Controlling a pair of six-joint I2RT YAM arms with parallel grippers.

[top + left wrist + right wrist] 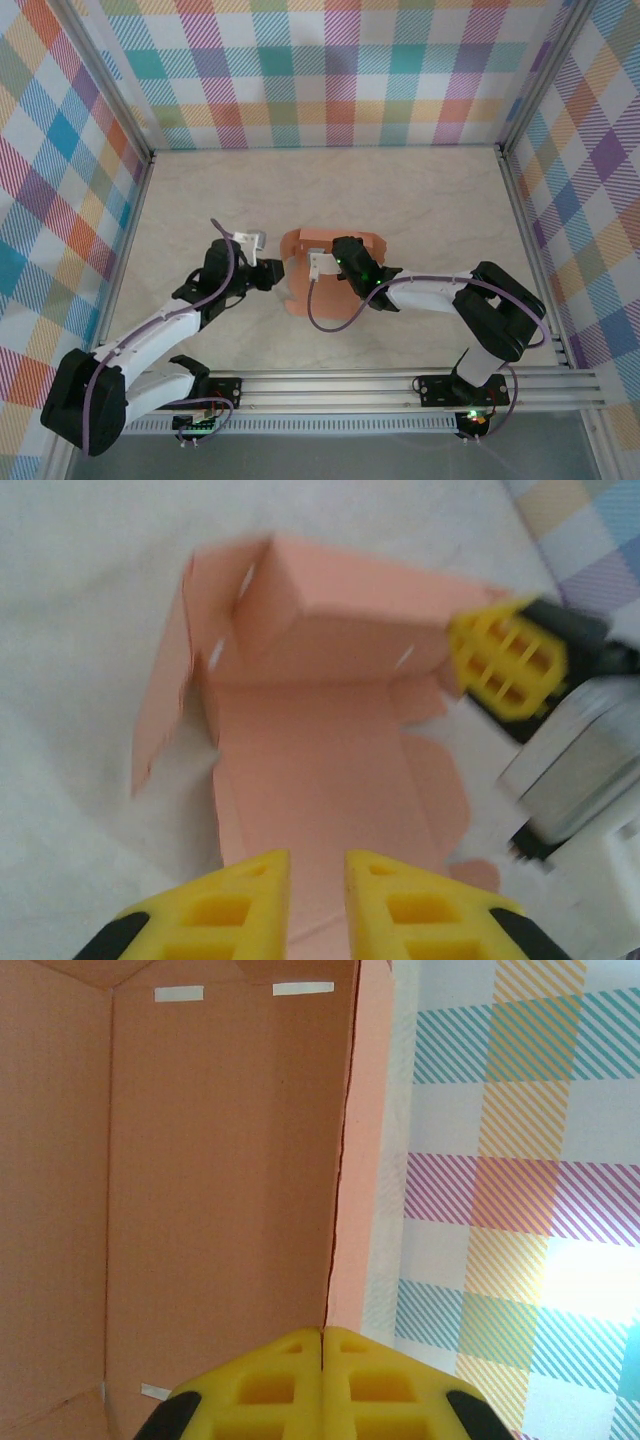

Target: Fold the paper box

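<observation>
The paper box [310, 240] is a salmon-orange die-cut card, partly folded, in the middle of the table. In the left wrist view the paper box [320, 750] has its far wall raised and side flaps spread. My left gripper [318, 858] hovers over its near flat panel with a narrow gap between the yellow fingers and nothing gripped. It is at the card's left side [272, 275]. My right gripper [322, 1332] is shut, and the edge of an upright card wall [220, 1160] runs into its closed tips. Its yellow finger [505, 660] sits at the raised wall's right end.
Plaid walls [330, 70] enclose the pale marbled tabletop [430, 210] on three sides. An aluminium rail [400, 385] with both arm bases runs along the near edge. The right arm [440, 290] reaches in low from the right.
</observation>
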